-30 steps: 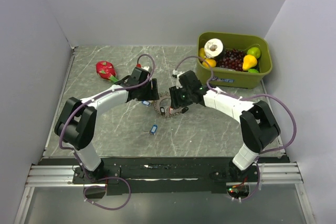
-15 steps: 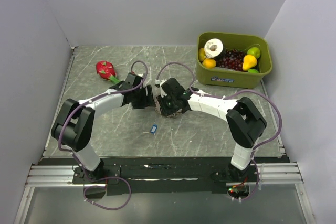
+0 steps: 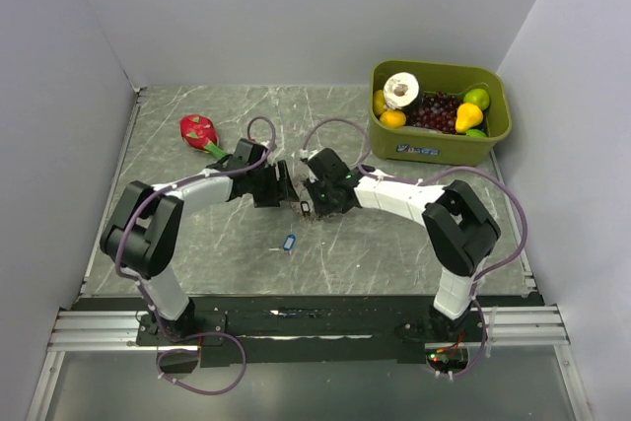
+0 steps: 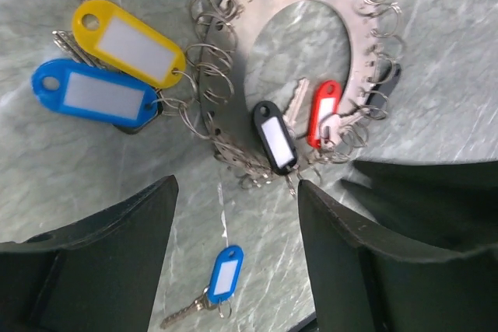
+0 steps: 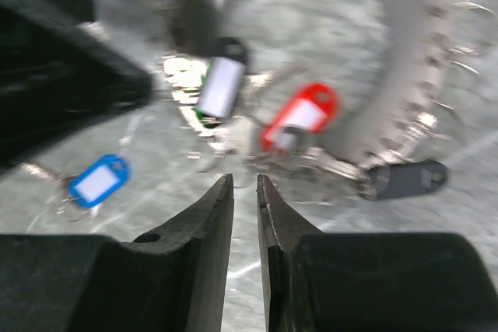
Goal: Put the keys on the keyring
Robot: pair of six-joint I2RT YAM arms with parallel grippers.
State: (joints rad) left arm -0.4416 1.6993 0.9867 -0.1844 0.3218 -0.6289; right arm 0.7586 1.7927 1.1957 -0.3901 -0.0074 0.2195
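Blank-labelled loose blue key (image 4: 226, 273)

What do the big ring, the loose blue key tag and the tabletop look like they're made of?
Big ring: metal, dull silvery sheen, flat plate. Blue key tag: likely plastic, glossy moulded shell with a white label. Tabletop: grey with pale veins, marble or a printed imitation; can't tell which.
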